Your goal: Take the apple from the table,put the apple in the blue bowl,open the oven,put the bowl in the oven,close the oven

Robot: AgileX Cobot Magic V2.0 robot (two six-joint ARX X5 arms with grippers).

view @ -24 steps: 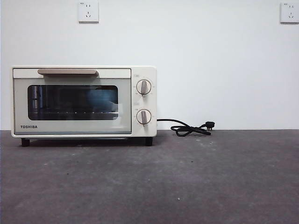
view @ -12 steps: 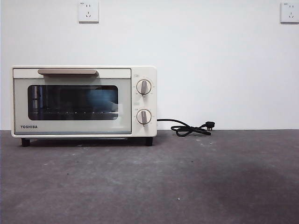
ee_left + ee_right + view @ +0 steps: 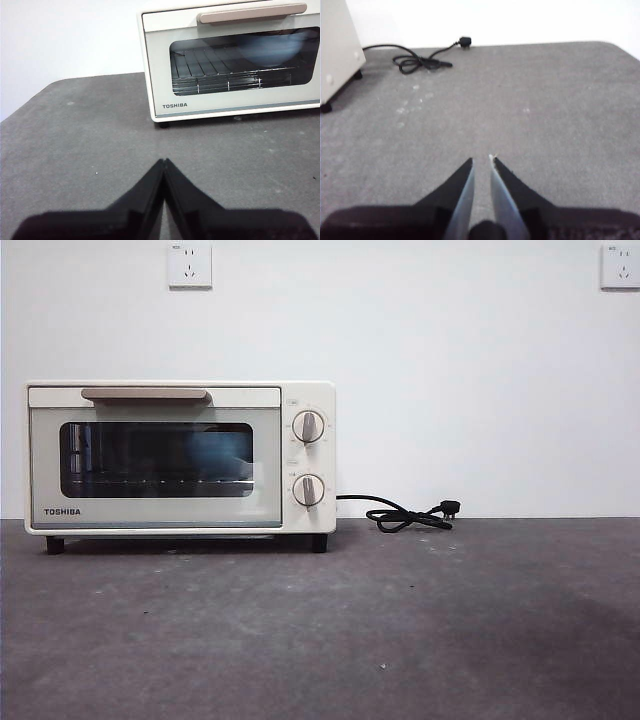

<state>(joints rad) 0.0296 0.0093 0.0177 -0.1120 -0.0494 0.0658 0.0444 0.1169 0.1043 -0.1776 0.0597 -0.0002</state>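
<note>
The cream-white oven [image 3: 262, 397] stands at the back left of the table [image 3: 400, 620] with its dark glass door closed under the tan handle [image 3: 145, 394]. Through the glass a blue bowl [image 3: 222, 452] shows on the wire rack, paler in the left wrist view [image 3: 270, 47]. The apple is hidden. My left gripper [image 3: 164, 162] hovers shut over the table in front of the oven [image 3: 165, 20], holding nothing. My right gripper [image 3: 481, 161] hangs shut over the table to the right of the oven's side [image 3: 335, 40]. Neither arm appears in the front view.
The oven's black cord [image 3: 405, 515] lies coiled with its plug at the back of the table, also seen from the right wrist [image 3: 420, 62]. Two round knobs [image 3: 308, 426] sit on the oven's right panel. A white wall with two sockets [image 3: 189, 264] stands behind.
Oven, bowl and cord stay put. A faint shadow has spread over the right part of the table in the front view.
</note>
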